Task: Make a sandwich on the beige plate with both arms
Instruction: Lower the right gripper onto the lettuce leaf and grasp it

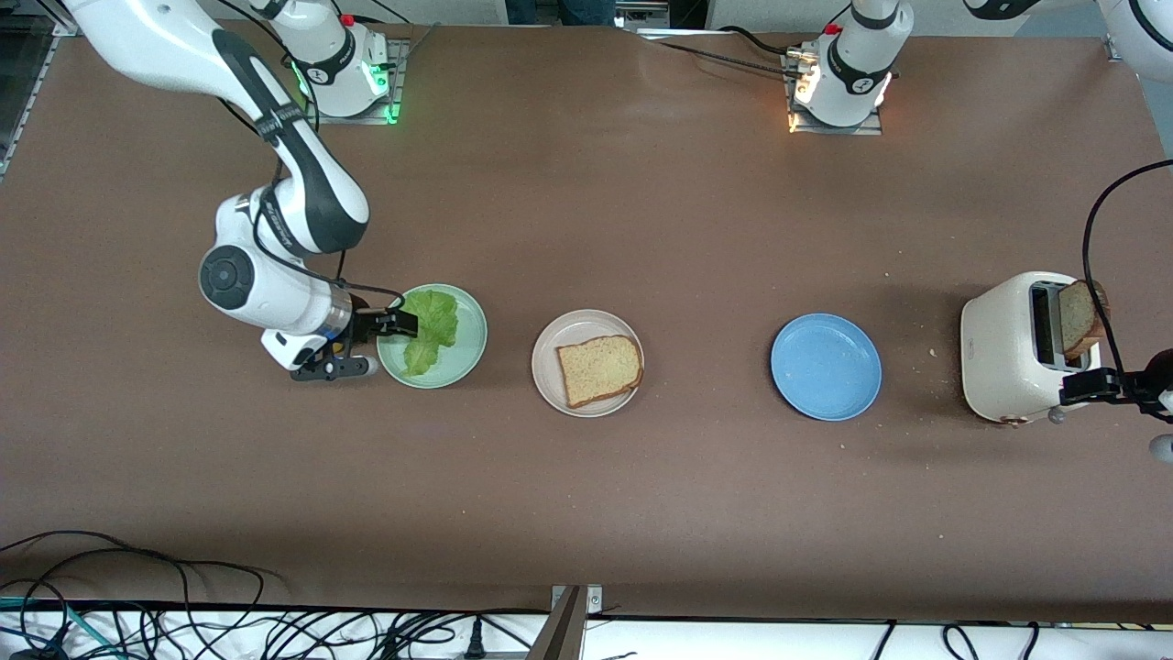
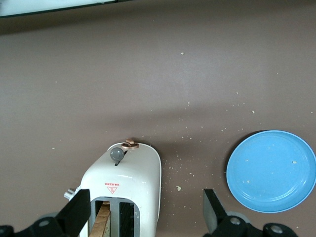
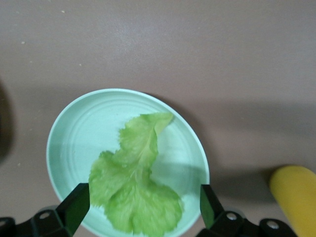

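Note:
The beige plate [image 1: 550, 341] sits mid-table with one speckled bread slice [image 1: 598, 369] on it. A second bread slice [image 1: 1081, 316] stands up out of a slot of the white toaster [image 1: 1008, 348] at the left arm's end. A green lettuce leaf [image 1: 433, 330] lies on the mint-green plate [image 1: 467, 353]. My right gripper [image 1: 389, 324] hangs low over that plate, open, its fingers on either side of the lettuce [image 3: 138, 187] and not gripping it. My left gripper [image 2: 146, 212] is open above the toaster [image 2: 126, 177], with the slice [image 2: 102, 222] below it.
An empty blue plate [image 1: 826, 367] lies between the beige plate and the toaster, with crumbs scattered around it. A yellow object [image 3: 294, 197] lies on the table beside the mint-green plate [image 3: 79, 133]. Cables run along the table's front edge.

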`<state>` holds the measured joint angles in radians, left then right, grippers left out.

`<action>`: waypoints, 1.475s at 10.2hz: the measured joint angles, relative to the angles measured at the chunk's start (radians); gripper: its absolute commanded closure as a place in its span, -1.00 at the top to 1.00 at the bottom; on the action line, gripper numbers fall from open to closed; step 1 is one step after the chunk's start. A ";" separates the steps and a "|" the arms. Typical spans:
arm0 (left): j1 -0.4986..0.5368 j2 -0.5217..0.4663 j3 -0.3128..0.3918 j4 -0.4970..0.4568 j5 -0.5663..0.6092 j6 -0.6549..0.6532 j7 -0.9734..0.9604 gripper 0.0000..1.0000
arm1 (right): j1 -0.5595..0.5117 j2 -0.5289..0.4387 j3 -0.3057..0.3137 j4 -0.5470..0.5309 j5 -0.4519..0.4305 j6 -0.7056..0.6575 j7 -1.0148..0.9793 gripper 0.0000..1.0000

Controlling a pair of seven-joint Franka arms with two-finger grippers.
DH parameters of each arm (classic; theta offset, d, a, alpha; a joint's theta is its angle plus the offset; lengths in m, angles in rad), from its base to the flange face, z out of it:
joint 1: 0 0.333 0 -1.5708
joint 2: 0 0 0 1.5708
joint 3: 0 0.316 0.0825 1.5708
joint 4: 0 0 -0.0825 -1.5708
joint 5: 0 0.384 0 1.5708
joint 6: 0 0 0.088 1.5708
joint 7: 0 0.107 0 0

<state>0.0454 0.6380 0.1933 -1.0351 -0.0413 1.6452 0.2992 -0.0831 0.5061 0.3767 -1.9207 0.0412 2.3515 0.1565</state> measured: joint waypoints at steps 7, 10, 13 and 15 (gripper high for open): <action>0.002 -0.002 0.011 0.000 0.000 0.000 0.000 1.00 | 0.025 0.059 0.000 -0.041 0.000 0.120 0.001 -1.00; 0.005 -0.004 0.014 0.000 0.000 0.000 0.001 1.00 | 0.024 0.059 0.000 -0.041 0.000 0.122 0.011 -1.00; 0.009 -0.004 0.016 0.000 0.000 0.000 0.002 1.00 | 0.024 0.040 0.005 -0.033 0.000 0.136 0.125 -1.00; 0.009 -0.004 0.016 0.000 0.000 0.000 0.002 1.00 | 0.024 0.007 0.027 -0.015 0.000 0.137 0.234 -1.00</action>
<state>0.0547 0.6335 0.2098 -1.0350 -0.0410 1.6451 0.3010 -0.0590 0.5130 0.4033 -1.9355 0.0410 2.4882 0.3909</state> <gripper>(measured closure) 0.000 0.965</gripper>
